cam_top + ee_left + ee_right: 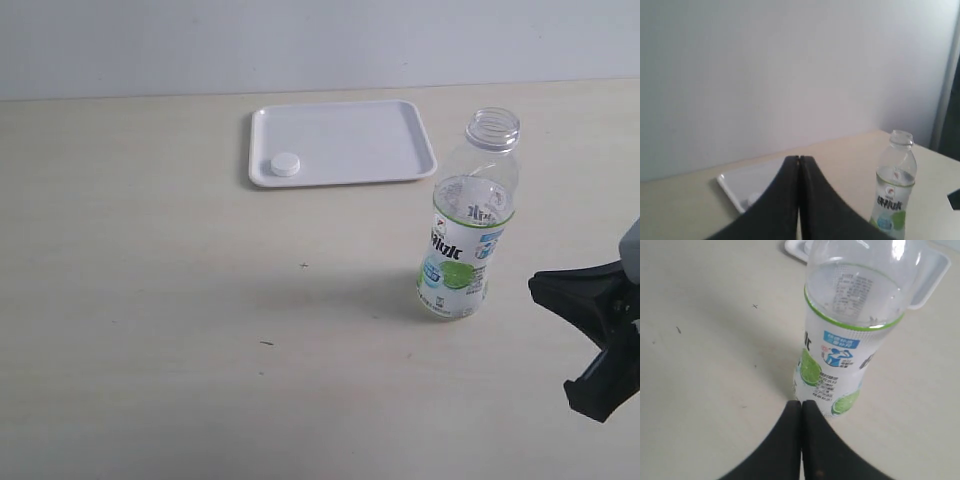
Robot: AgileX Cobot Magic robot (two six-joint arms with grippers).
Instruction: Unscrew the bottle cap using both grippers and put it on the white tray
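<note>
The bottle (467,232) stands upright on the table with its threaded neck bare. The bottle cap (286,164) lies flat in the near left corner of the white tray (350,135). My right gripper (540,287) enters from the right edge, a short way from the bottle's base. In the right wrist view this gripper (801,403) is shut and empty, just short of the bottle (850,340). My left gripper (799,159) is shut on nothing and is outside the exterior view. Beyond it are the tray (732,186) and the bottle (894,185).
The table (150,300) is pale wood-coloured, with a plain white wall (300,40) behind the tray. A tray corner (936,270) shows behind the bottle in the right wrist view.
</note>
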